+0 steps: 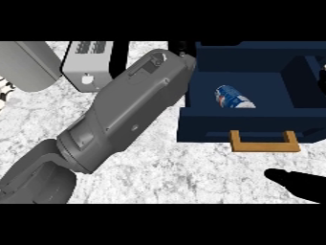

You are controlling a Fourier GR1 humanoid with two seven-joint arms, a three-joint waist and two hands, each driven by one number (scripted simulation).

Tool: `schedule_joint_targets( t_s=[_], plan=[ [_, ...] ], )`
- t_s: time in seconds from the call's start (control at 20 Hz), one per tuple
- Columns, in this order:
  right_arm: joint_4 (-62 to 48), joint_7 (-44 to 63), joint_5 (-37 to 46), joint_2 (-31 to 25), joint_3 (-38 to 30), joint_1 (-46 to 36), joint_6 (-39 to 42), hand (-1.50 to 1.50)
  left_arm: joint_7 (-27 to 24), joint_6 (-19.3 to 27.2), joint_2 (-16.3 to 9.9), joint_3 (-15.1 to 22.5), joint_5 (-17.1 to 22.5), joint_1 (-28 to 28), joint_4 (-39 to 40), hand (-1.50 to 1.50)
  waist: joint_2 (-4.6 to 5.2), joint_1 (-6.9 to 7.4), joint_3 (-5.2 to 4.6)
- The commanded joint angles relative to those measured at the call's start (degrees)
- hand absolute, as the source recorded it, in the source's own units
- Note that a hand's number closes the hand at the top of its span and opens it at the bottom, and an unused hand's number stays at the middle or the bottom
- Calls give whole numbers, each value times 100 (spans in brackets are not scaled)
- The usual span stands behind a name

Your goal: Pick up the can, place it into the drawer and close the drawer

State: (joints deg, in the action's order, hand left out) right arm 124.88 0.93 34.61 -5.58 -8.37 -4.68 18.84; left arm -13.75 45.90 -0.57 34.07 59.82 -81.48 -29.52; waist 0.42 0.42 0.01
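Note:
The blue and white can (233, 98) lies on its side inside the open dark blue drawer (257, 125), toward the left of its floor. A tan handle (264, 142) sticks out from the drawer's front. My left forearm (126, 112) stretches diagonally from the lower left up to the drawer's back left corner. Only a black sliver of my left hand (182, 48) shows there, beside the drawer's wall. At the lower right, in front of the drawer, my right hand (310, 187) hovers with its thumb stretched leftward, holding nothing.
A white and grey appliance (88, 64) stands at the back, left of my left arm. A large grey rounded object (17, 62) fills the back left corner. The marble counter (193, 167) spreads in front of the drawer.

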Motion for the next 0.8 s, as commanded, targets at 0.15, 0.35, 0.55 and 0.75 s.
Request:
schedule_joint_targets(
  t_s=[0.15,0.35,0.55,0.75],
  plan=[
    [-1477,22,1592,-22,920,-1203,-677,-150,276,-20,-287,-21,-253,44,-75,-150,-18,83,-3],
    [-2560,-379,2071,-175,1089,-1537,-1014,-150,400,91,-411,43,-380,346,-552,-150,-40,130,-2],
    [-3641,-517,2618,-377,1195,-2097,-1260,-150,882,110,-817,21,-431,110,-688,-150,-26,200,-1],
    [-4525,-602,2971,-256,1180,-2303,-1871,-150,768,341,-897,40,-615,759,-1276,-150,-55,162,-1]
  ],
)
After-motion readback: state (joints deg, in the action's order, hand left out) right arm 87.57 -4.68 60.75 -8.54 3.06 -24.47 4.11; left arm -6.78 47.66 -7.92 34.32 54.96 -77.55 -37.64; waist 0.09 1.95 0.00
